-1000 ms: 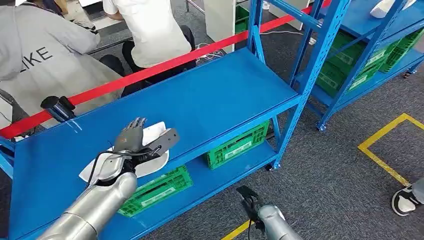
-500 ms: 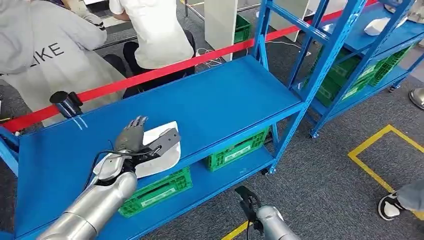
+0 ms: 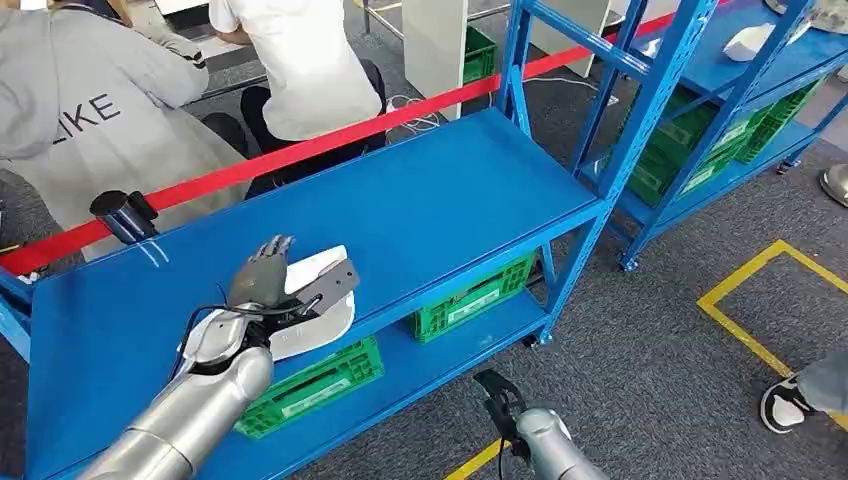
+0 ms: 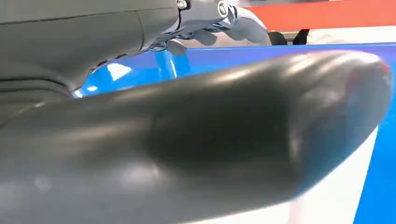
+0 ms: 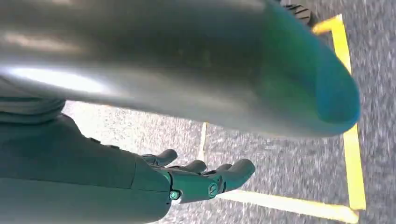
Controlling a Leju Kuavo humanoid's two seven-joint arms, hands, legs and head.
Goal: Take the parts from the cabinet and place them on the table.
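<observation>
1. The white part [image 3: 318, 300] lies on the top shelf of the blue rack [image 3: 450, 200], at its front edge and toward the left end. One rounded side of the part reaches a little over that edge.
2. The left robot hand [image 3: 262, 285] rests on the part, with its fingers stretched forward past its back edge over the blue shelf and the thumb on the right side. I cannot tell whether it really grips the part or only touches it.
3. In the left wrist view the thumb [image 4: 210, 140] is very close to the camera and the white part [image 4: 336, 200] shows under it.
4. The right robot hand [image 5: 205, 179] hangs over the grey floor with its fingers loosely spread and holds nothing.
5. The part looks like a thin moulded shell, so I judge it light, stiff and quite smooth. It may slip.
6. A good hold seems to be at the overhanging rim, thumb below and fingers above.
</observation>
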